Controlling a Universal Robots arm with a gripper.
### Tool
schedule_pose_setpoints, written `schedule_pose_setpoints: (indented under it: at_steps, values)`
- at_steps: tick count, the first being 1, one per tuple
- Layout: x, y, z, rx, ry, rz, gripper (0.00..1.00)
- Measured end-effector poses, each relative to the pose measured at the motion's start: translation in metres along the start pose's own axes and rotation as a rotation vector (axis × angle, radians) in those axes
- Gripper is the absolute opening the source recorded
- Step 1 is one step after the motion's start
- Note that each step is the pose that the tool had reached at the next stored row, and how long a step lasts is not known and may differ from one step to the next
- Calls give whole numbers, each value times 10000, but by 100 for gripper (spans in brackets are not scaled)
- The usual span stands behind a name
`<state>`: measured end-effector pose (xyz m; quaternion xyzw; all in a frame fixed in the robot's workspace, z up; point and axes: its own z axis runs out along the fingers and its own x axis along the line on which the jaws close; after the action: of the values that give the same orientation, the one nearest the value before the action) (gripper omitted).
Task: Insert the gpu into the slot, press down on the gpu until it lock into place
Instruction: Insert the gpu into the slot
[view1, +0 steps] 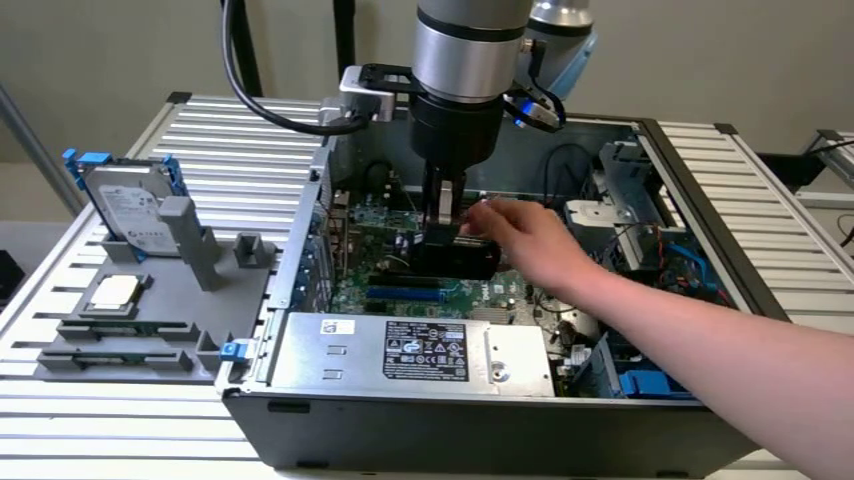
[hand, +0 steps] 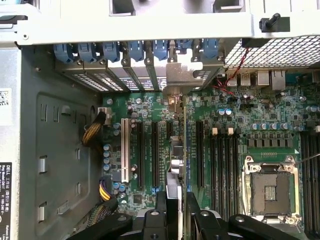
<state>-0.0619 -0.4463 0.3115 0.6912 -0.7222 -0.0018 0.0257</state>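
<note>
- While the arm (view1: 467, 60) hangs straight down into the open computer case (view1: 754, 280), its wrist is vertical and the gripper (view1: 449, 240) points at the motherboard (view1: 400, 215).
- A person's hand (view1: 527, 238) reaches in from the exterior view's right. The forearm lies across the case's near corner and the fingertips rest against the upper edge of the gpu (view1: 461, 262), right beside the gripper.
- The gripper is partly closed, with its jaws pinched on the gpu from both sides. In the wrist view the two dark fingers (hand: 160, 220) flank the card with no gap showing.
- The gpu stands upright on its long edge directly under the gripper (hand: 176, 216). Seen from the wrist it is edge-on, a thin strip (hand: 178, 167) running from between the fingers to its metal bracket at the case's rear openings.
- The slot (view1: 400, 295) shows as a bright-blue strip on the board just in front of the card's lower edge, on the side of the silver power-supply box (view1: 414, 350).
- I cannot tell whether the card's edge touches the board or any connector; the card and gripper hide that line.
- The black memory sockets (hand: 222, 165) and the open processor socket (hand: 270, 189) lie beside the card, apart from it.
</note>
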Motion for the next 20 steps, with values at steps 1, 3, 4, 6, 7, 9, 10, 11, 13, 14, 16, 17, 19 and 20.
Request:
schedule_pose_setpoints:
  at_steps: [1, 3, 4, 6, 7, 9, 10, 11, 13, 14, 16, 17, 19, 20]
  values:
    - [0, 0, 0, 0, 8, 1, 26]
    - [0, 0, 0, 1, 23, 1, 26]
    - [0, 0, 0, 1, 30, 2, 26]
    - [-1, 0, 0, 2, 45, 2, 26]
    - [-1, 0, 0, 2, 52, 2, 26]
    - [-1, 0, 0, 3, 67, 3, 26]
    - [-1, 0, 0, 4, 75, 3, 26]
    - [-1, 0, 0, 3, 83, 4, 26]
    - [-1, 0, 0, 4, 98, 4, 26]
    - [-1, 0, 0, 5, 101, 4, 26]
    - [-2, 2, 0, 13, 70, 3, 26]
    - [-2, 5, 2, 21, 14, 0, 26]
    - [-1, 14, 6, 21, -137, -19, 26]
    - [-1, 24, 12, 25, -211, -30, 26]
